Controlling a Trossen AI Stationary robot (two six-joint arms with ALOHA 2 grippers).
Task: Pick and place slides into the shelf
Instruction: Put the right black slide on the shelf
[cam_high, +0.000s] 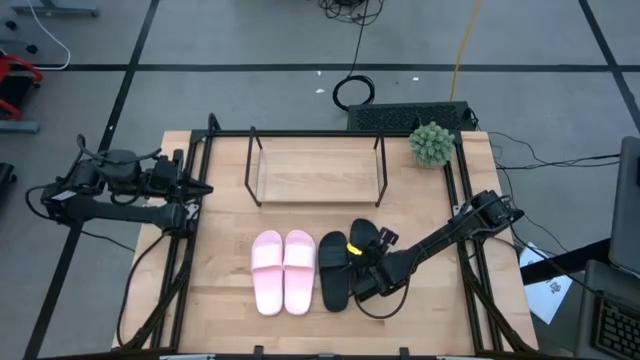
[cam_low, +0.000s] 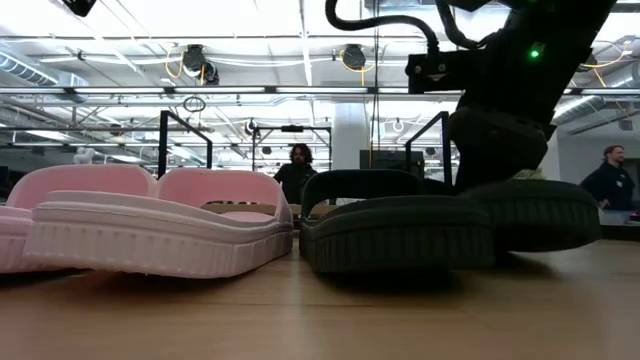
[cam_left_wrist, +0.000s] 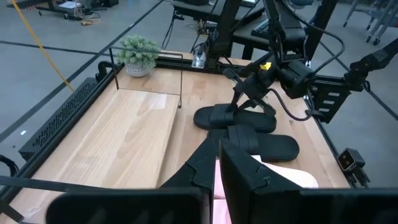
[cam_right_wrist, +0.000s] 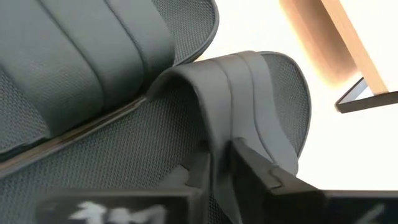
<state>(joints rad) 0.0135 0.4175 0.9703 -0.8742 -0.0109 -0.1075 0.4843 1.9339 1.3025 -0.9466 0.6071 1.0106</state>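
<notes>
Two pale pink slides (cam_high: 283, 271) lie side by side on the tabletop in front of the shelf (cam_high: 318, 168). One black slide (cam_high: 333, 271) lies to their right. The second black slide (cam_high: 362, 243) lies askew just beyond it. My right gripper (cam_high: 366, 262) is down on this second slide, shut on its strap. It also shows in the low view (cam_low: 530, 212) under the right arm. My left gripper (cam_high: 203, 187) is shut and empty, and waits at the table's left edge, level with the shelf. My right gripper has the second black slide's ribbed strap (cam_right_wrist: 227, 124) between its two fingers (cam_right_wrist: 255, 169), near one end of the strap. The fingers slant down at it from the table's right. The slide's sole looks to rest on the table (cam_low: 530, 240).
A small potted plant (cam_high: 432, 143) stands at the table's far right corner, beside the shelf. Black frame rails run along the table's left edge (cam_high: 190, 230) and right edge (cam_high: 470, 270). Bare wood lies in front of the slides. People stand in the room beyond (cam_low: 298, 165).
</notes>
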